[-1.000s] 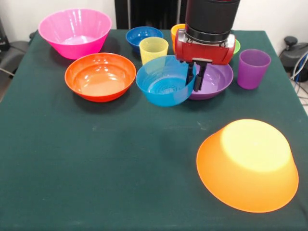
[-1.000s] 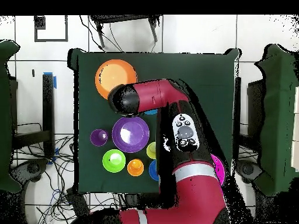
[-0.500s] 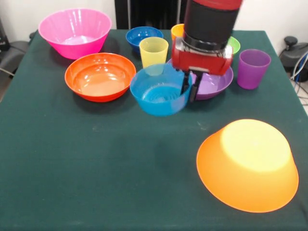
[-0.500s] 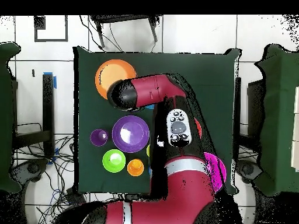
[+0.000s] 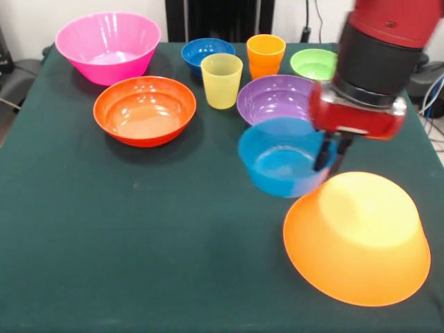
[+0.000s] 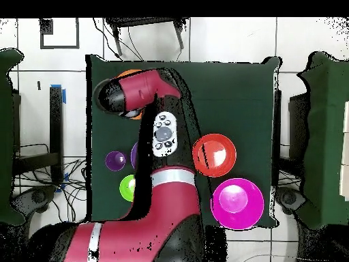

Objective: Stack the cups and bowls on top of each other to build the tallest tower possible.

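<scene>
My gripper (image 5: 330, 152) is shut on the right rim of the light blue bowl (image 5: 277, 158) and holds it tilted just above the table. It hangs at the far-left edge of the big yellow-orange bowl (image 5: 357, 236), which lies upside down. Behind stand the purple bowl (image 5: 272, 98), the green bowl (image 5: 313, 64), the dark blue bowl (image 5: 207, 51), the orange cup (image 5: 266, 54) and the yellow cup (image 5: 221, 80). Further left are the orange-red bowl (image 5: 144, 109) and the pink bowl (image 5: 107, 44). The arm hides the purple cup in front; overhead the purple cup (image 6: 114, 161) shows.
Overhead, my arm (image 6: 153, 136) covers the gripper and most of the bowls on that side; the orange-red bowl (image 6: 214, 155) and pink bowl (image 6: 236, 203) show beside it. Dark green cloth (image 5: 139, 243) covers the table.
In the front view my gripper has carried the light blue bowl rightward and nearer, from beside the purple bowl to the yellow-orange bowl's edge. The other cups and bowls have stayed put.
</scene>
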Controlling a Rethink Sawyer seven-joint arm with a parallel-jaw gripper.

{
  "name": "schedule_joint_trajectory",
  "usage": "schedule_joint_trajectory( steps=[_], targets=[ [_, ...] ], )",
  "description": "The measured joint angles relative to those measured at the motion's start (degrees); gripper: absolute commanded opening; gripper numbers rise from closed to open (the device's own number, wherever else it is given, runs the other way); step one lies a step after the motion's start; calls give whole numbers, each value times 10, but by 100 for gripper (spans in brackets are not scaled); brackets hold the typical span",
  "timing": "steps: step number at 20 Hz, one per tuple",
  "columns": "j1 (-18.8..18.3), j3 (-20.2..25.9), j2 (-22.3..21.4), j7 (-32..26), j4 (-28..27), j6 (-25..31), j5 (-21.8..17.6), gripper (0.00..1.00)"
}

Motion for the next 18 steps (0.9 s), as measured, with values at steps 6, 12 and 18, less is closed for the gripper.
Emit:
schedule_joint_trajectory(
  steps=[6, 12, 18],
  targets=[
    [55, -28, 27, 7, -81, 91, 17, 0],
    [70, -48, 39, 8, -132, 133, 28, 0],
    [70, -64, 73, 14, -190, 133, 42, 0]
  ],
)
